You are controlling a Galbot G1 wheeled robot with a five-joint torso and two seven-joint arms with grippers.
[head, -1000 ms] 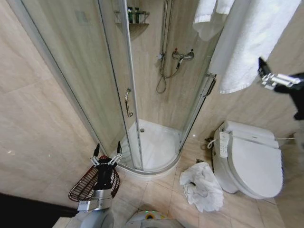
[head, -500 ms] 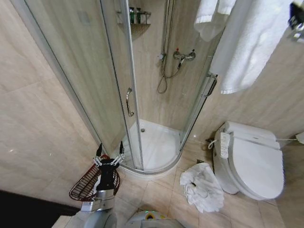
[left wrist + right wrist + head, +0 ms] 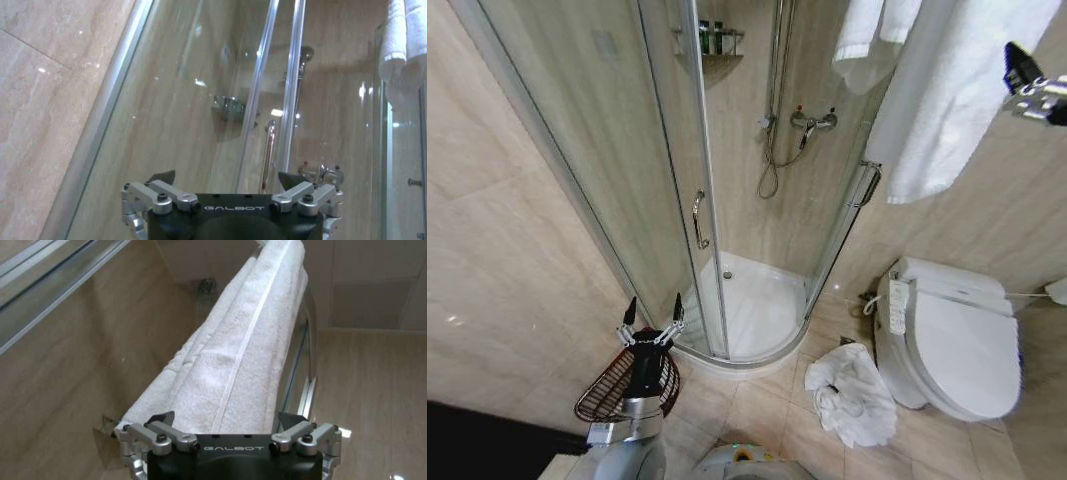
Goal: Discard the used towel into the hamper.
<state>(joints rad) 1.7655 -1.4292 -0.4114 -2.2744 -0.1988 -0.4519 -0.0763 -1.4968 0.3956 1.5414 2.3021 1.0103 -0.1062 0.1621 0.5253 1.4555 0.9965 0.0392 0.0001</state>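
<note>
The tiled floor [image 3: 757, 410] carries a crumpled white towel [image 3: 852, 392] just beside the toilet [image 3: 952, 340], with the wire hamper [image 3: 607, 390] well apart from it.

Hamper [image 3: 612, 392]: left arm crosses in front of its right side; base not made out through the wire.
Left gripper [image 3: 652, 325]: in the left wrist view [image 3: 227, 181] only the two dark fingertips rise above the mount; body cut off by the edge.
Right gripper [image 3: 1027, 85]: cut off at the right edge beside the hanging towel [image 3: 957, 90]; finger spread cannot be told there.
Hanging towel: top runs out of the picture.
Bottles [image 3: 710, 37] on the shower shelf: too small to read.
Toilet [image 3: 952, 340]: far side stops short of the right edge.
</note>
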